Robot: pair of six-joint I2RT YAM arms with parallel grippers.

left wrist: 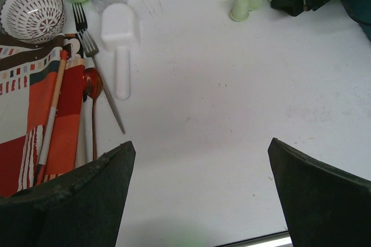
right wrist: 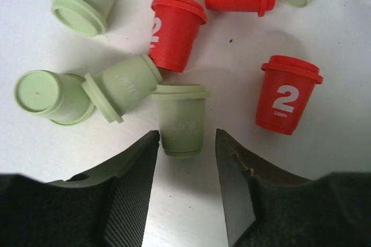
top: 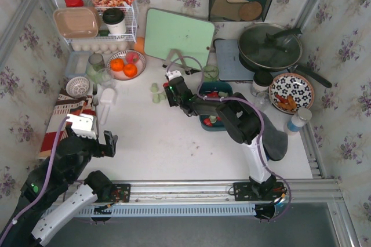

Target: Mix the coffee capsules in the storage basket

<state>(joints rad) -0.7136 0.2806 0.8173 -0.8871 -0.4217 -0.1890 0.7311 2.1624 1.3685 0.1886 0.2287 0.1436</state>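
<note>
So the dark teal storage basket (top: 212, 127) sat about mid-table with the right arm stretched across the top of it, so only part of it showed. A few coffee capsules (top: 212, 94) were in it, red and pale green from what I could make out, though the arm hid most of the inside. More pods were loose on the white table (top: 174, 148) just left of the basket, and that's where the right gripper (right wrist: 186, 142) was, out past the basket's left side. Its jaws were open a bit wider than one pod, and the narrow end of a pale green capsule (right wrist: 181, 120) lay right between the fingertips. There was a sliver of gap on one side, so it wasn't clamped.

Around that one in the wrist view were three red capsules (right wrist: 174, 29) with a white "2" on them and four more green capsules (right wrist: 78, 0), most lying on their sides, two of the green ones pressed up against each other.

The left gripper (top: 103, 142) was well left of the basket and nearer the arm bases, jaws spread wide, gripping nothing, just white table between its fingers. A fork (left wrist: 87, 37) and a white scoop (left wrist: 120, 29) lay further left of the basket still. A mint green cutting board (top: 178, 38) sat behind the basket
</note>
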